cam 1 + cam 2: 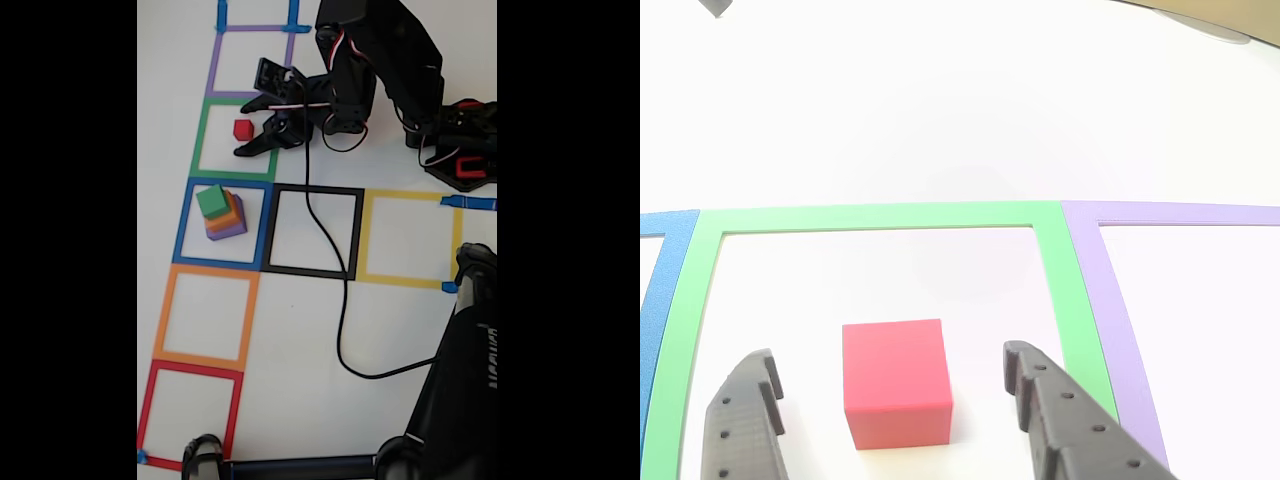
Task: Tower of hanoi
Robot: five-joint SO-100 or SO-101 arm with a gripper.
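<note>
The small red cube [896, 380] sits alone in the green tape square [880, 215], between the open, empty black gripper [890, 375]; purple, orange and green cubes [223, 213] are stacked in the blue square [185, 225], so the red appears left to place.

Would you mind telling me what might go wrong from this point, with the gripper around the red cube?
1. The gripper is open with clear gaps either side of the red cube, which sits nearer one finger; closing may push or twist it.
2. The arm's cable trails across the black square and could snag.
3. The stack in the blue square, green cube on top, looks slightly offset; a clumsy placement might topple it.
</note>
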